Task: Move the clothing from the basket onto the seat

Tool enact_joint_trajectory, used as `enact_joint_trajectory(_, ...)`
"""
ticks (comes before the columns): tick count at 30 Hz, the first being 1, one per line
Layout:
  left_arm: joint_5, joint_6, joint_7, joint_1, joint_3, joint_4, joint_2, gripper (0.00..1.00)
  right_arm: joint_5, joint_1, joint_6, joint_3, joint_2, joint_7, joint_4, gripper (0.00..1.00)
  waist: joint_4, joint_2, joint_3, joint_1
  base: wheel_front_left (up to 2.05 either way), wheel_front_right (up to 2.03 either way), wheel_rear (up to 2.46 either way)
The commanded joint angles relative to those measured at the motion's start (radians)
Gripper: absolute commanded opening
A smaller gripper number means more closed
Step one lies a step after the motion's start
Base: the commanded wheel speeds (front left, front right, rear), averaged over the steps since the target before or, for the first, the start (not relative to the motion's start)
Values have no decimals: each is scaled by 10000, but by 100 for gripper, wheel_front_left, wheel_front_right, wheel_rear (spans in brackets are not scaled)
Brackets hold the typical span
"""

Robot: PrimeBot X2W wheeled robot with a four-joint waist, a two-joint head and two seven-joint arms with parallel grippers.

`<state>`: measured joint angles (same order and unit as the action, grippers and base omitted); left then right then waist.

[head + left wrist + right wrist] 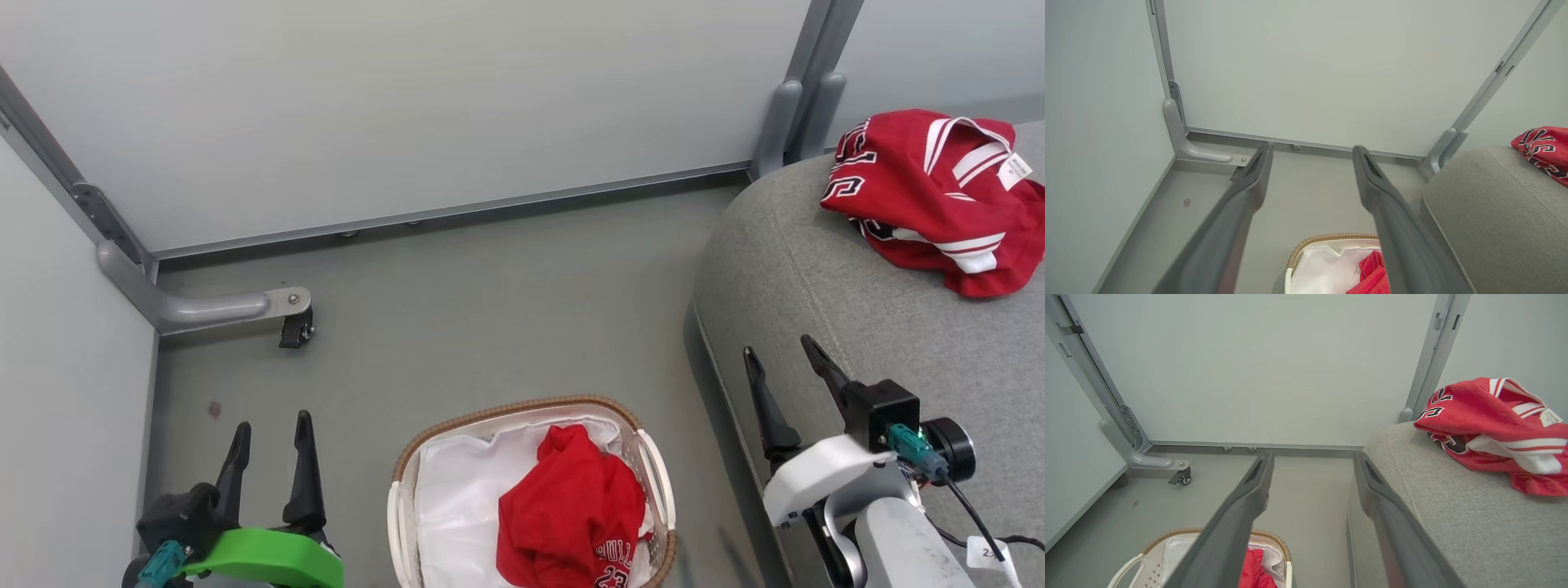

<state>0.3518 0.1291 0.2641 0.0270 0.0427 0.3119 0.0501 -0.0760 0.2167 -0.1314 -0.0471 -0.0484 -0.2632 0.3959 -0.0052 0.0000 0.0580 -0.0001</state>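
**Red jersey [939,196] on sofa [816,278], second jersey [571,506] in basket [522,406]**

A crumpled red jersey rests on the grey sofa at right; the second jersey lies bunched in the white-lined basket on the floor [457,327] just beside it. The left gripper [273,420] hangs left of the basket, the right gripper [775,345] over the sofa's edge, both with jaws spread wide and empty.
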Motion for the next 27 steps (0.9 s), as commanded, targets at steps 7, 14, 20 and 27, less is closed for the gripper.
enact_joint_trajectory(7,153,29,5,-208,76,123,11,100,-252,-298,14,-22,-39,-22,-81,100,-65,0,-52,1,0,0,0)
enact_joint_trajectory(14,100,29,5,-169,147,188,12,100,-309,-359,14,-96,-40,-22,-129,100,-51,0,-142,1,0,0,0)
enact_joint_trajectory(20,45,29,5,-217,151,232,12,100,-322,-431,14,-86,-39,-22,-153,100,-39,0,-217,1,0,0,0)
enact_joint_trajectory(27,40,29,5,-217,170,245,12,100,-296,-430,12,-114,-39,-22,-178,100,-41,0,-230,1,0,0,0)
